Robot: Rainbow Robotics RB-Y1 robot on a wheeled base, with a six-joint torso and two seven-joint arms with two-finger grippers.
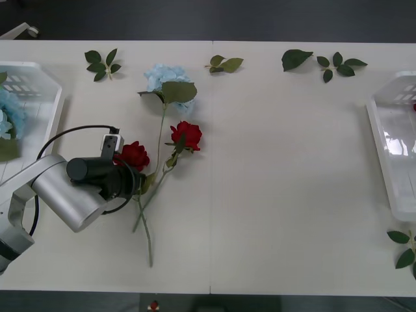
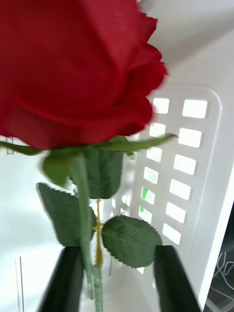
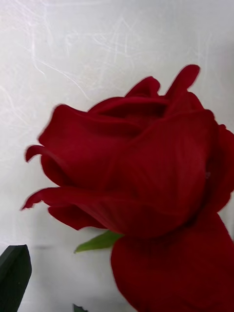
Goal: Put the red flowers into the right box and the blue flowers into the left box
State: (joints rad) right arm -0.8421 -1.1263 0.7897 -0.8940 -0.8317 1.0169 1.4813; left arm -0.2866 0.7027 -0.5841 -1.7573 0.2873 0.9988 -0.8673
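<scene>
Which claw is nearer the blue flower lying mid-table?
Left. The left claw sits over a red rose just below the blue flower. The right claw is away at the right box, with another rose's stem between its fingers.

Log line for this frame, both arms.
left gripper: jaws open, above red flower on table | right gripper: jaws open, second red flower stem between them, at right box | blue flower: on table

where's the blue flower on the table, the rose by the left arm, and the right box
blue flower [image 1: 166, 77]: front view, on its pale blue petal head.
rose by the left arm [image 1: 134, 155]: front view, on its red head.
right box [image 1: 390, 169]: front view, on its slatted far wall.
</scene>
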